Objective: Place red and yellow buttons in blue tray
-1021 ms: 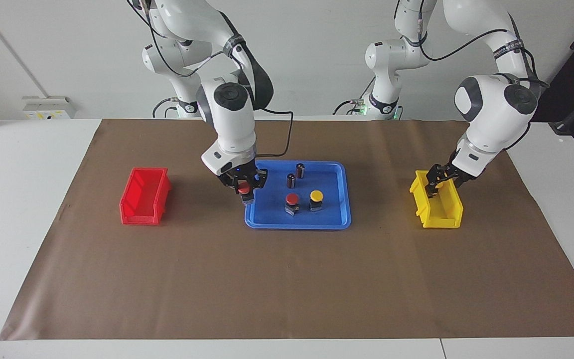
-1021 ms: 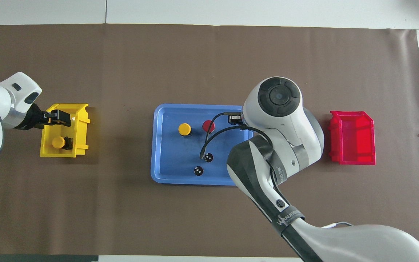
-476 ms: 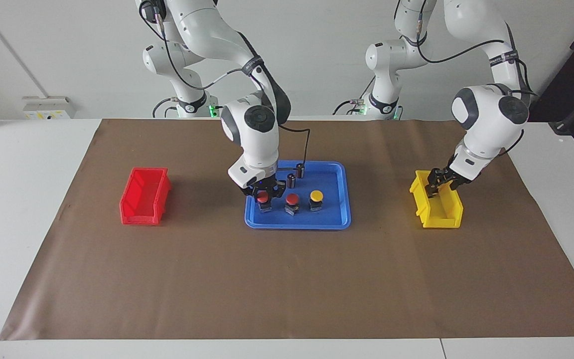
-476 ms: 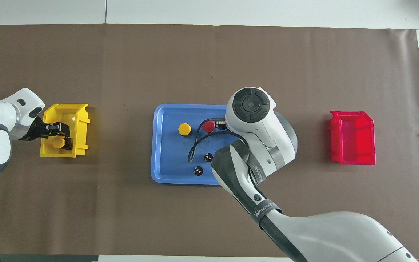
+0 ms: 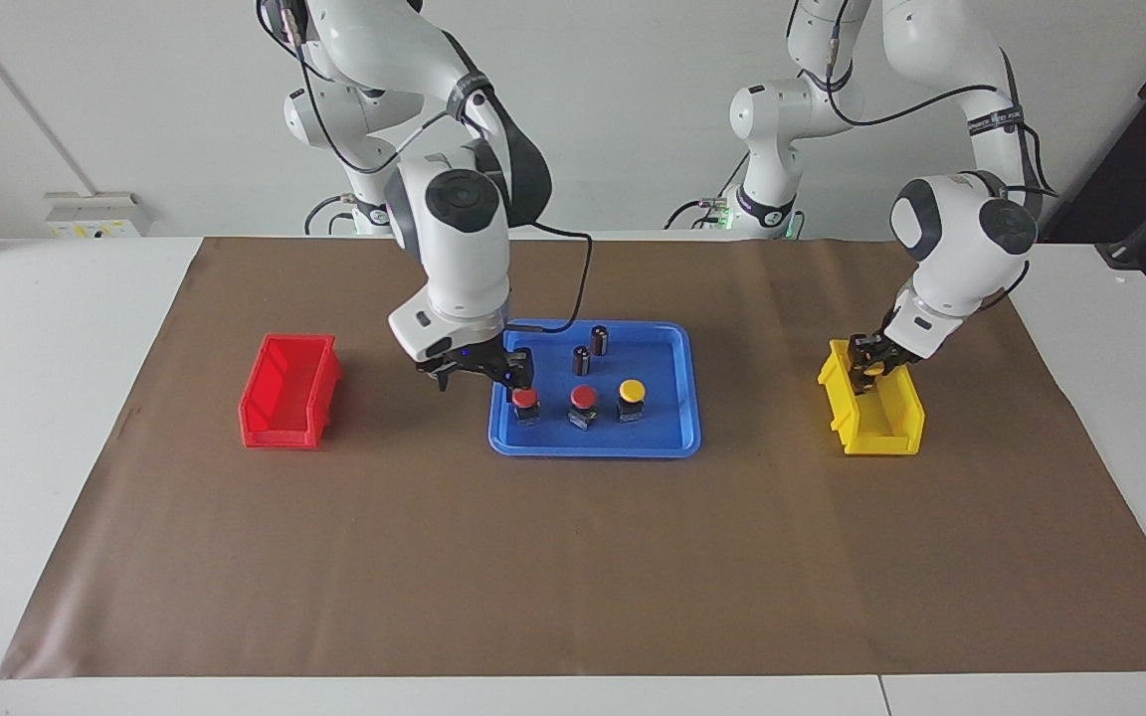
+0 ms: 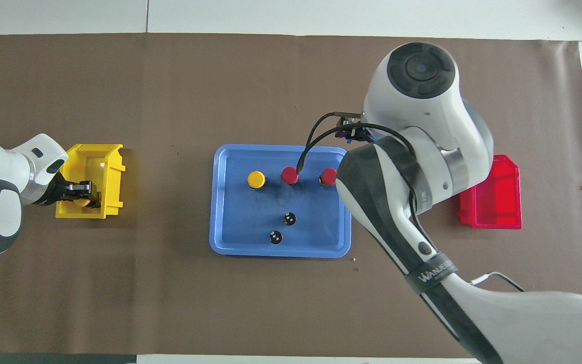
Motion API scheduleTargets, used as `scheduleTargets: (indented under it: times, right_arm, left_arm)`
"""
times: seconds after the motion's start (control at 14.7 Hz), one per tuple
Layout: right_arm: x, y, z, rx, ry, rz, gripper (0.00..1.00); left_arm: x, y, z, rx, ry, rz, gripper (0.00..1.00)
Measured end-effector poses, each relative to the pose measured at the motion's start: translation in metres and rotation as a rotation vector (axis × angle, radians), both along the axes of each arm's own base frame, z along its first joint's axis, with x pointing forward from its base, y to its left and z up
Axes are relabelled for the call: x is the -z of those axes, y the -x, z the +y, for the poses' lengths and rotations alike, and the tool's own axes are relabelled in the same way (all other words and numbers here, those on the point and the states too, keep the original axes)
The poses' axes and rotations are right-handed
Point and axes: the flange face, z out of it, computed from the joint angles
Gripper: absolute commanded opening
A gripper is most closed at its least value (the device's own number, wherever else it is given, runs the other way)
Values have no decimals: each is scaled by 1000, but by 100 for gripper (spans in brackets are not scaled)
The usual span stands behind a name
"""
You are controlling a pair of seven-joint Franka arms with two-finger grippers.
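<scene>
The blue tray (image 5: 668, 438) (image 6: 230, 237) lies mid-table. In it stand two red buttons (image 5: 525, 401) (image 5: 583, 399) and one yellow button (image 5: 631, 393) in a row; the overhead view shows the red buttons (image 6: 328, 176) (image 6: 289, 175) and the yellow button (image 6: 256, 179). My right gripper (image 5: 478, 370) is open and empty, raised over the tray's rim at the right arm's end, beside the nearest red button. My left gripper (image 5: 872, 360) (image 6: 80, 193) is down inside the yellow bin (image 5: 881, 436) at the second yellow button (image 5: 871, 371), which it mostly hides.
Two dark capless cylinders (image 5: 599, 340) (image 5: 581, 360) stand in the tray, nearer to the robots than the buttons. An empty red bin (image 5: 286, 398) (image 6: 493, 205) sits toward the right arm's end. Brown paper covers the table.
My right gripper carried a red button over the tray, set it down beside the other red one, let go and lifted away. My left gripper sank into the yellow bin onto the yellow button.
</scene>
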Motion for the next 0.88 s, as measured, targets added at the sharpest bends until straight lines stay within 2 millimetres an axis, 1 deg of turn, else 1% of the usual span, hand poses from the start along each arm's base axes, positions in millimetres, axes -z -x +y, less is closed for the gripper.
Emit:
scheduleTargets:
  times: [0.07,0.14,0.2,0.27,0.41,0.48,0.54,0.61,0.68,0.75,0.82,0.88]
  right_arm:
    - [-28,3,-30,2,-2,4,100]
    - [-52,10,-56,-5,-3,13,100]
    - [-74,20,-80,-13,-5,23,100]
    - [-92,30,-102,-17,-8,30,100]
    - [-118,47,-146,-26,-14,49,100]
    - [-127,55,-167,-39,-17,63,100]
    - [-134,63,-189,-52,-20,83,100]
    - [-138,70,-211,-61,-25,100,100]
    - [-140,75,-233,-68,-31,115,100]
    - [-140,79,-252,-68,-37,123,100]
    - [-138,82,-268,-60,-41,129,100]
    - [-135,84,-280,-53,-45,137,100]
  left_arm:
    - [-1,-1,0,0,0,-4,1]
    - [-5,-3,0,-1,0,-12,1]
    - [-14,-9,0,-2,0,-25,1]
    - [-29,-18,0,-2,1,-28,1]
    - [-74,-44,-6,9,2,-8,1]
    - [-97,-58,-17,9,-2,0,1]
    - [-114,-69,-39,-12,-6,-3,1]
    - [-120,-76,-72,-50,-10,-13,1]
    - [-115,-75,-115,-83,-12,-22,1]
    - [-104,-68,-163,-101,-12,-32,1]
    - [-90,-56,-211,-105,-10,-39,1]
    - [-75,-41,-253,-106,-11,-38,2]
